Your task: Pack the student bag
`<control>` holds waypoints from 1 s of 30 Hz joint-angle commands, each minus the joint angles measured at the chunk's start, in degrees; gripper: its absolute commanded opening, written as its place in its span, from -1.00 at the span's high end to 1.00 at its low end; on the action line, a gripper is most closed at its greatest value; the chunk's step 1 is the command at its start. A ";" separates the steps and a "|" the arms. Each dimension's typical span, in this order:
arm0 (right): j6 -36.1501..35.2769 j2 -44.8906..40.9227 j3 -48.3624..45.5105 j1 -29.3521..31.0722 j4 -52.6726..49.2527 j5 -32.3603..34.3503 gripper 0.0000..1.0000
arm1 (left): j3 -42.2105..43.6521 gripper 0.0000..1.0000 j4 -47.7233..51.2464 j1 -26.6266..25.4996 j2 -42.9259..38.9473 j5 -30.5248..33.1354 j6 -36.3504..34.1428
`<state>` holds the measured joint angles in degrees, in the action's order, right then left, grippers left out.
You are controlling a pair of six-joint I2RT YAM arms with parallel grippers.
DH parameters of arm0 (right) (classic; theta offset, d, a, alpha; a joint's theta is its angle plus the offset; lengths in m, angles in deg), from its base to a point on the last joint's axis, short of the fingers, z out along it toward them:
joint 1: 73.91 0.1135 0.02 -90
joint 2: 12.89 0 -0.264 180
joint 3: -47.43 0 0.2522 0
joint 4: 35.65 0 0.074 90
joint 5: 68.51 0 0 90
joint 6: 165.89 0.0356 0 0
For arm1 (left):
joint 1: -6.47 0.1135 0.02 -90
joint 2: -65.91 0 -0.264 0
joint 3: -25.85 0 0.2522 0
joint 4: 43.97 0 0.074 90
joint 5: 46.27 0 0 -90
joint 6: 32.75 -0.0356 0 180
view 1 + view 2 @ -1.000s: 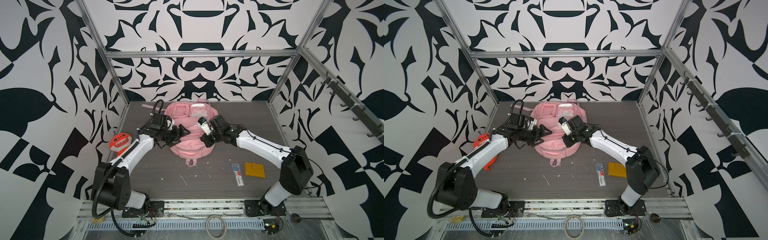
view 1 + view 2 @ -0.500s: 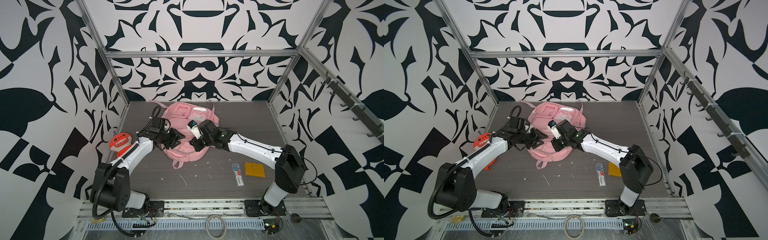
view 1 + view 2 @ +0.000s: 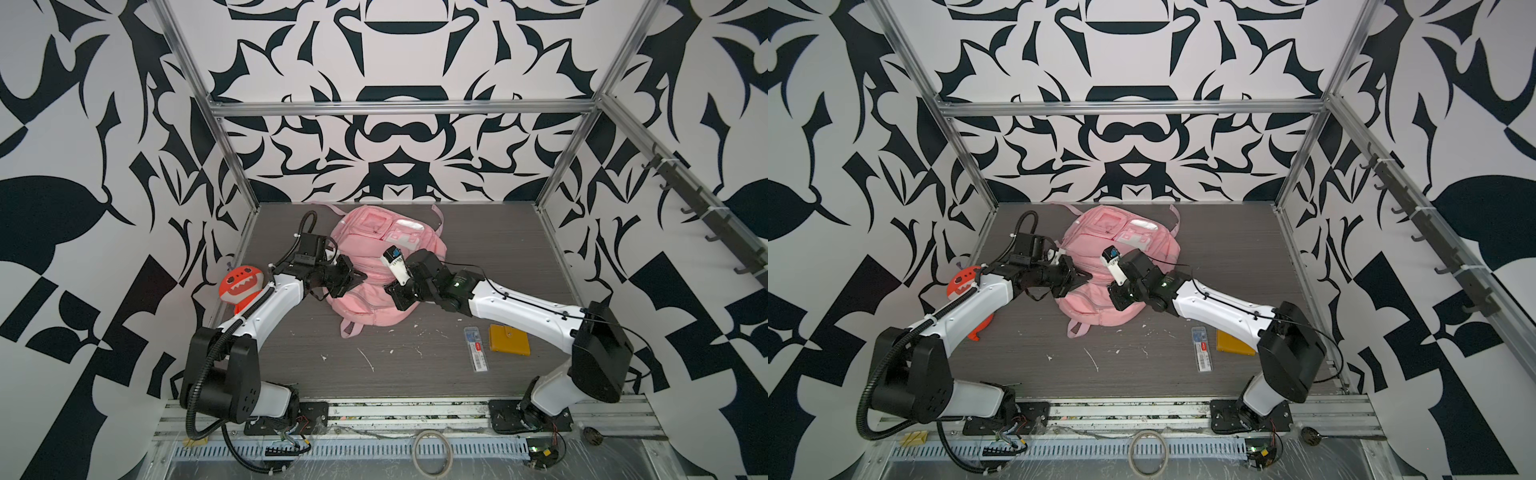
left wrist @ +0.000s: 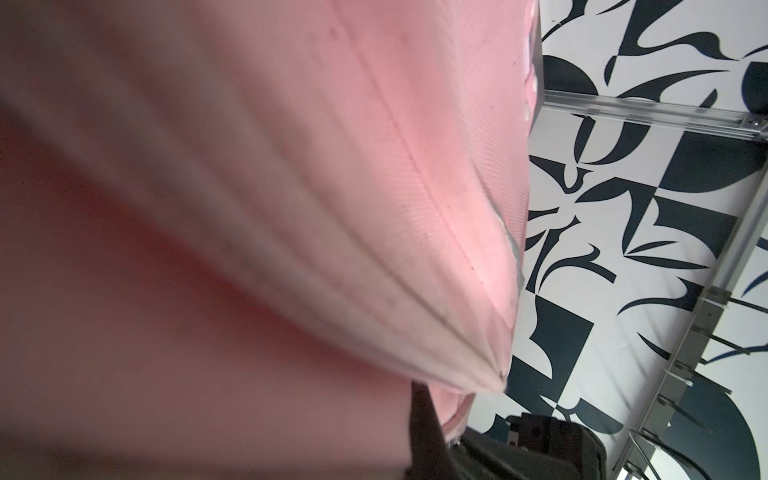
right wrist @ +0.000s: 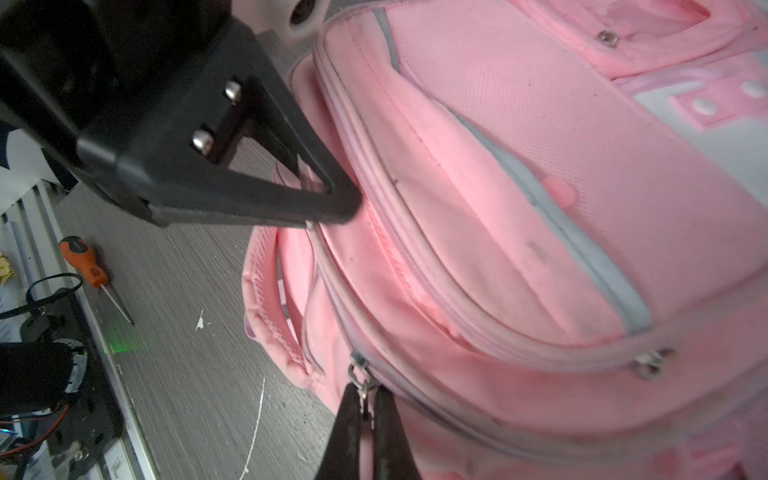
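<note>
Soft pink fabric backpack [image 3: 371, 243] lies mid-table, toward the rear wall. Left gripper [image 3: 362, 276] is clenched at its side zip seam, apparently pinching fabric. Right gripper [image 5: 365, 394] is clamped on the backpack's small metal zip pull [image 5: 358, 372].

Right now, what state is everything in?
student bag, lying front-up on the table, gripped zip looks closed
left gripper, shut on the bag's side seam
right gripper, shut on the zipper pull
plush toy, loose at the table's left edge
wallet, closed, flat
clear case, flat beside the wallet

No lettering anywhere is clear enough to read.
</note>
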<state>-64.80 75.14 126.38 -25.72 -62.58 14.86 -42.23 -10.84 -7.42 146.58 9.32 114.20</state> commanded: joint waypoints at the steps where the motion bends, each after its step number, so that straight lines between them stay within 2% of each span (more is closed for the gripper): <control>1: -3.52 -6.53 -1.44 -4.87 -6.27 4.14 1.00 | 0.01 1.00 -1.57 5.22 -0.01 4.57 -5.18; 8: -10.12 -7.76 -2.62 -18.10 -9.18 2.57 1.00 | -2.25 1.00 2.11 6.57 1.49 2.25 -10.89; 16: -11.49 -0.26 0.30 -32.01 -4.26 -1.26 1.00 | -0.14 1.00 4.79 6.63 0.45 3.53 -16.96; 19: -13.23 1.96 1.89 -33.74 -2.67 -2.24 1.00 | 0.18 1.00 5.67 6.57 0.62 2.69 -19.50; 24: -20.64 5.61 5.42 -34.10 -2.99 -2.67 1.00 | -0.91 1.00 10.54 6.53 1.60 0.99 -26.55; 30: -22.42 8.59 9.06 -34.30 -6.48 2.35 1.00 | -1.23 1.00 15.41 6.53 1.50 2.29 -32.36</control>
<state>-86.24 84.16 131.76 -50.97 -68.68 -6.84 -43.39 -7.97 -4.31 148.94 6.12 90.29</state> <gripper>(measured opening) 0.071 0.077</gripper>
